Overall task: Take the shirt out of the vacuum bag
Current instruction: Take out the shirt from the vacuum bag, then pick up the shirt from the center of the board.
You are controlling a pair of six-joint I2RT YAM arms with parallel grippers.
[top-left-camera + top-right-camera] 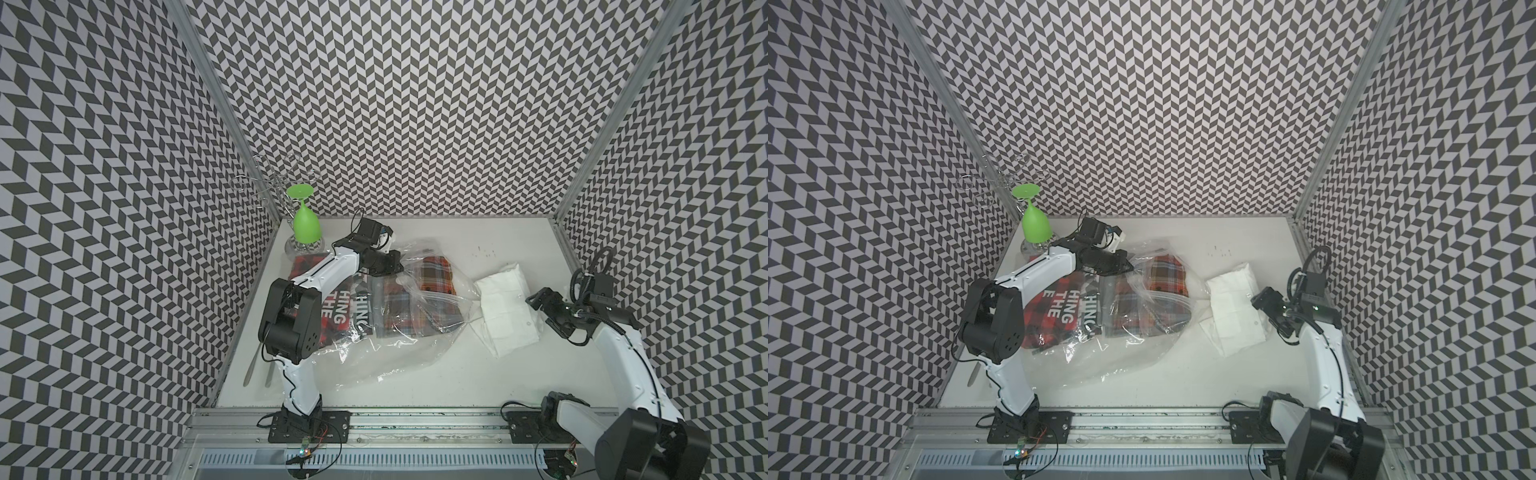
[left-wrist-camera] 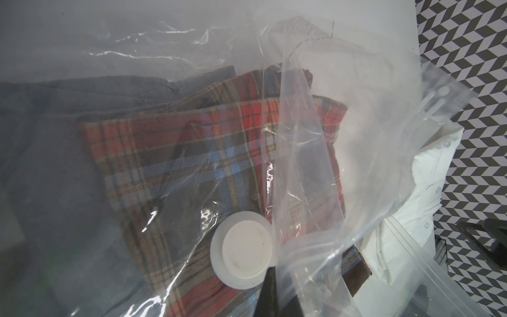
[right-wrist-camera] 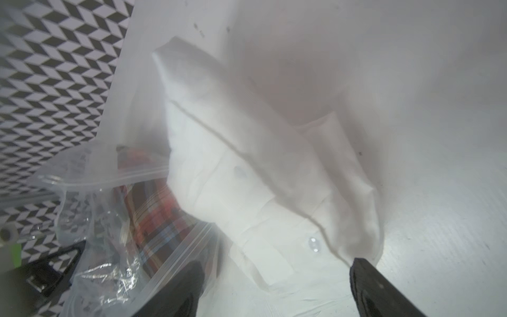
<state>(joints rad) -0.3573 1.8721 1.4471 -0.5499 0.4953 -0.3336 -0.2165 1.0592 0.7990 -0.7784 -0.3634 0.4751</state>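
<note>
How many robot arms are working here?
2. The left arm reaches over the plastic bag, fingers pinching it; the right arm hovers by the white shirt, fingers open.

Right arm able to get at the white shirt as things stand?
Likely yes. The white shirt lies uncovered beside the vacuum bag, and the right gripper stands open at its edge, nothing between.

Red checked cloth: white block letters "HING" above "THE", with a lone "E" on the next line; the rest is hidden.
Panel beside it, inside the vacuum bag: "HING", readable in both top views.
</note>
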